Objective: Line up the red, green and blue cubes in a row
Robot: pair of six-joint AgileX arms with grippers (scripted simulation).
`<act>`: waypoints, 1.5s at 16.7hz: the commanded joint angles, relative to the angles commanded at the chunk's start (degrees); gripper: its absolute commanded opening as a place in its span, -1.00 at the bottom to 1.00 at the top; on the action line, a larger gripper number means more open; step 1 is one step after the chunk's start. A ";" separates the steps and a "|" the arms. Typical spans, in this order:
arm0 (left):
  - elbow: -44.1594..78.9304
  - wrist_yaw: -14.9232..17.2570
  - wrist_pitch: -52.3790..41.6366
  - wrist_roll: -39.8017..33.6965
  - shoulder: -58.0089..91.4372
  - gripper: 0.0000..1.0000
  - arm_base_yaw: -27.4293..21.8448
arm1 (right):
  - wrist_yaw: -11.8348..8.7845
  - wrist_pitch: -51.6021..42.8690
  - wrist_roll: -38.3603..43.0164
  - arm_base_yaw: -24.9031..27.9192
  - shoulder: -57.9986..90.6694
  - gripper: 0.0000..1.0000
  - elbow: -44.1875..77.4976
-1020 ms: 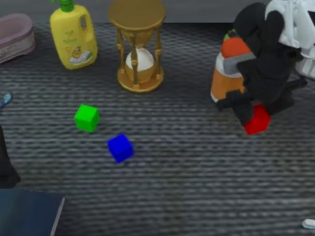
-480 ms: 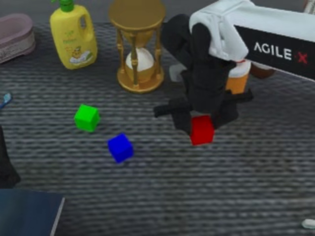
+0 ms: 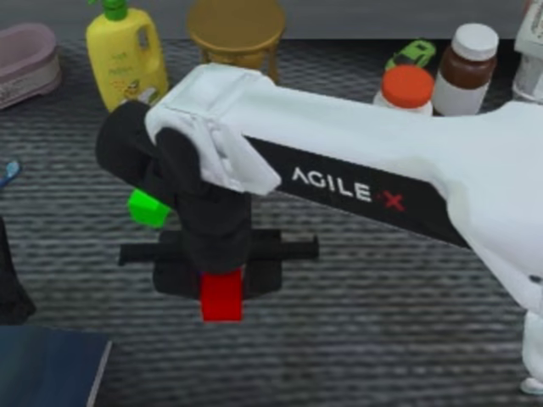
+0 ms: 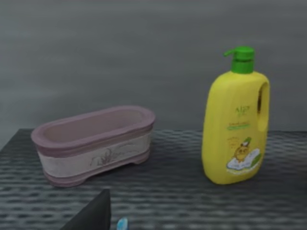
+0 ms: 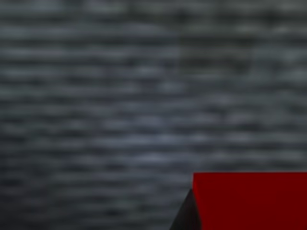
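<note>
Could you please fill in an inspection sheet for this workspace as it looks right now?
Surface: dark ribbed mat, bare toward the near right.
Job's things: red cube held in the right gripper; green cube partly hidden under that arm; blue cube not visible.
Clutter: yellow pump bottle, pink tub, gold hourglass, orange-capped bottle, brown jar, lime toy car, dark blue slab.
Grippers: right one reaches across to centre-left; left arm parked at the left edge.
Cables: nothing seen.
Surroundings: plain grey backdrop.
</note>
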 joint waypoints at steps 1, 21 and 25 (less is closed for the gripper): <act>0.00 0.00 0.00 0.00 0.00 1.00 0.00 | 0.08 -0.28 1.42 1.16 0.16 -1.00 0.73; 0.00 0.00 0.00 0.00 0.00 1.00 0.00 | 0.18 13.47 2.70 2.24 3.10 -0.70 -9.85; 0.00 0.00 0.00 0.00 0.00 1.00 0.00 | 0.18 13.47 2.70 2.24 3.10 -0.10 -9.85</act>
